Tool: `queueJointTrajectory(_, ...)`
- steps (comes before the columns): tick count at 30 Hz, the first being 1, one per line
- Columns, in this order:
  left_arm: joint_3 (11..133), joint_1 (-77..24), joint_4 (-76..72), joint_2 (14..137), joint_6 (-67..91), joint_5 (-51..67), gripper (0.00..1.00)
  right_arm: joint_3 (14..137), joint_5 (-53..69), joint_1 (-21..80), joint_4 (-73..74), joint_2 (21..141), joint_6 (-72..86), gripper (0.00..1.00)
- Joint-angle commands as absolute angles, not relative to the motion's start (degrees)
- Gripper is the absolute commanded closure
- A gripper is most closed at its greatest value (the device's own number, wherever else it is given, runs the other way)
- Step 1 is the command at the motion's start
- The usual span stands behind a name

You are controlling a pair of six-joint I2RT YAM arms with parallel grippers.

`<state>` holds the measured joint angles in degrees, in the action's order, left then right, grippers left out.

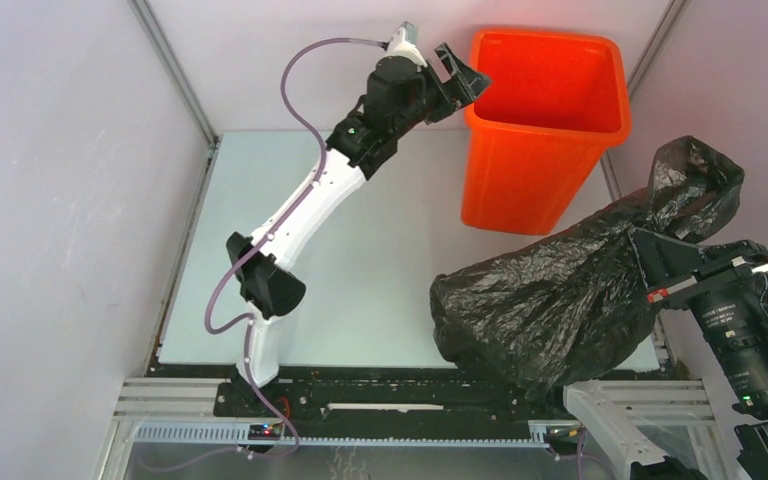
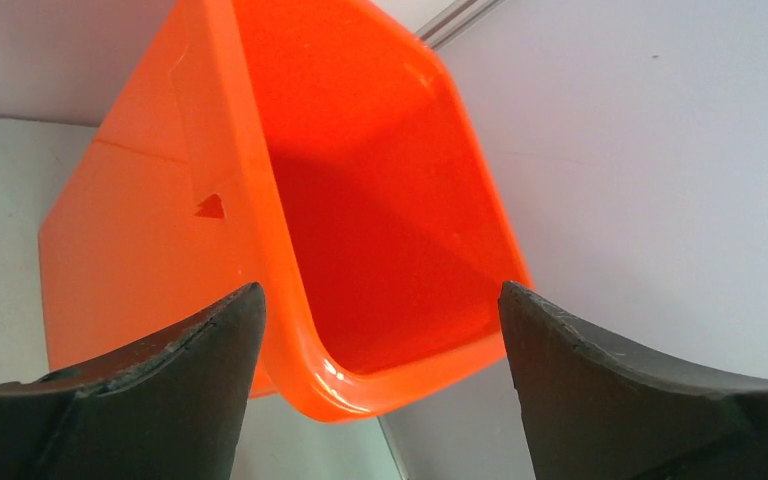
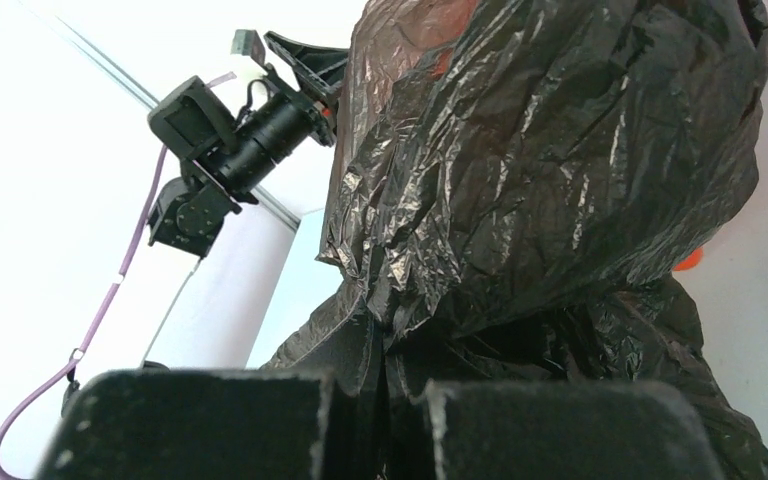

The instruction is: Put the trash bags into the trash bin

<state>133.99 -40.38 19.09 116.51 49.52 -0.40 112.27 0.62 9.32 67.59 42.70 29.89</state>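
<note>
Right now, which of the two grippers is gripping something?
The right gripper: its fingers are shut on the black trash bag. The left gripper is open and empty, near the orange bin.

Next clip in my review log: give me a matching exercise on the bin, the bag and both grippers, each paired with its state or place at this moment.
Column one:
1 trash bin
2 trash bag
3 left gripper
4 right gripper

Column two:
A shut on the bag
B open, at the bin's rim
C upright, bright orange
D bunched up, outside the bin

Pairs: 1-C; 2-D; 3-B; 4-A
</note>
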Motion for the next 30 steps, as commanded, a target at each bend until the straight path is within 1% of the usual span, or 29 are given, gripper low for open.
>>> queueJointTrajectory(1, 136.5, -41.1, 16.2, 118.2, 49.0, -4.0, 0.1, 113.2, -1.9, 10.3, 67.1, 43.2, 28.9, 1.0)
queueJointTrajectory(3, 136.5, -41.3, 16.2, 119.5, 49.3, -4.6, 0.11, 113.1, -2.4, 10.8, 67.4, 43.1, 29.2, 1.0)
queueJointTrajectory(6, 135.9, -41.3, 16.3, 120.5, 52.1, -4.8, 0.16, 113.2, -2.9, 11.4, 67.7, 43.0, 29.7, 1.0)
queueJointTrajectory(12, 134.7, -41.3, 15.1, 121.3, 56.4, -4.5, 0.23, 113.4, -3.9, 12.1, 68.0, 42.7, 30.6, 1.0)
queueJointTrajectory(14, 134.6, -41.2, 14.5, 121.5, 56.6, -4.1, 0.3, 113.7, -3.9, 12.3, 68.1, 42.9, 30.7, 1.0)
queueJointTrajectory(19, 133.9, -40.9, 14.6, 121.6, 57.8, -2.8, 0.58, 114.1, -3.2, 12.5, 67.9, 43.2, 31.6, 1.0)
queueJointTrajectory(20, 133.6, -40.9, 14.4, 121.6, 58.1, -2.4, 0.62, 114.2, -3.0, 12.5, 67.9, 43.3, 31.7, 1.0)
queueJointTrajectory(22, 132.8, -40.8, 14.5, 121.6, 58.5, -1.6, 0.64, 114.3, -2.9, 12.6, 67.8, 43.4, 31.8, 1.0)
queueJointTrajectory(25, 131.1, -40.8, 14.3, 121.1, 59.3, -1.5, 0.65, 114.6, -2.8, 12.6, 67.7, 43.5, 31.9, 1.0)
queueJointTrajectory(26, 130.7, -40.7, 14.0, 121.0, 59.4, -1.4, 0.67, 114.7, -2.7, 12.5, 67.8, 43.5, 32.0, 1.0)
queueJointTrajectory(27, 130.5, -40.6, 13.8, 121.0, 59.5, -1.1, 0.73, 114.7, -2.6, 12.6, 67.7, 43.6, 32.1, 1.0)
queueJointTrajectory(28, 130.6, -40.3, 13.8, 121.0, 59.5, -0.7, 0.86, 114.7, -2.4, 12.6, 67.7, 43.7, 32.2, 1.0)
queueJointTrajectory(29, 130.5, -39.9, 14.1, 120.8, 59.6, -0.5, 0.94, 114.7, -2.2, 12.5, 67.7, 43.7, 32.4, 1.0)
queueJointTrajectory(30, 130.5, -39.4, 14.4, 120.4, 59.6, -0.4, 0.98, 114.7, -1.9, 12.6, 67.7, 43.8, 32.5, 1.0)
